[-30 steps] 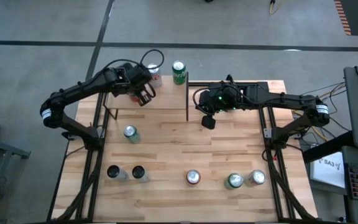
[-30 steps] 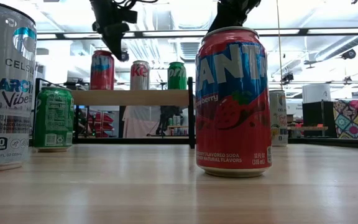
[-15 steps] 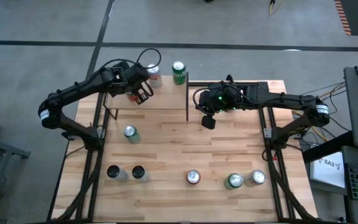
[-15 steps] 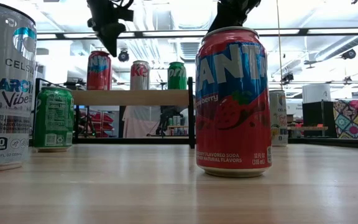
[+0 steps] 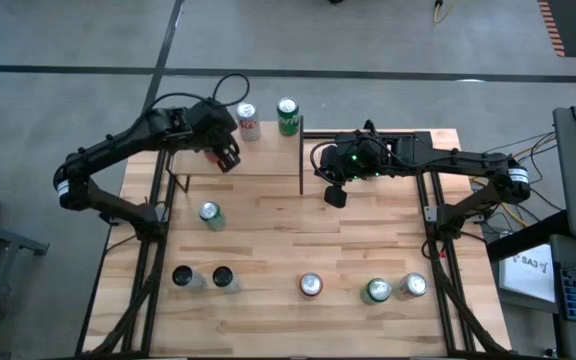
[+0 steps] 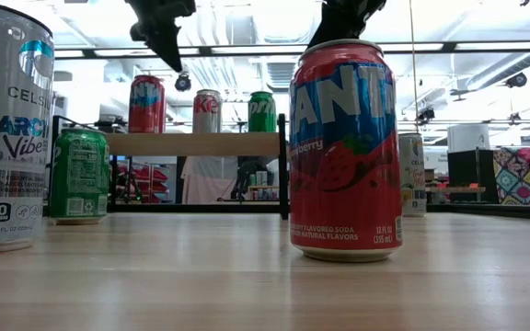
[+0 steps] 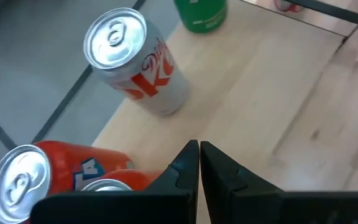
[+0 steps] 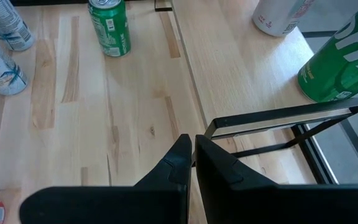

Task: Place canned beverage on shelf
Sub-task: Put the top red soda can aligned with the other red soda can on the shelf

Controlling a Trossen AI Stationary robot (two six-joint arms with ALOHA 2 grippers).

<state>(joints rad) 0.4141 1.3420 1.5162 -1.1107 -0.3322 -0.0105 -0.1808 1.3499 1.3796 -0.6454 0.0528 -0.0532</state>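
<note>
The shelf [image 5: 268, 158] is a light wood board on black posts at the table's far left. Four cans stand upright on it: two red-orange cans [image 6: 145, 103], a silver Diet Coke can [image 6: 207, 110] and a green can [image 6: 262, 111]. My left gripper [image 5: 226, 154] is shut and empty, above the red-orange cans [image 7: 48, 177], which it mostly hides in the high view. My right gripper [image 5: 335, 195] is shut and empty, hovering over the table just right of the shelf's right posts [image 8: 278, 118].
Several loose cans stand on the table: a green one [image 5: 209, 213] near the shelf, two dark-topped ones [image 5: 202, 277] at the near left, and three [image 5: 377, 290] at the near right. In the low view, a red Fanta can [image 6: 345, 152] and a Celsius can [image 6: 7, 129] loom close.
My left gripper has risen above the shelf and drawn a little toward the table's left edge. One red-orange can has shifted slightly left on the shelf and stays upright.
</note>
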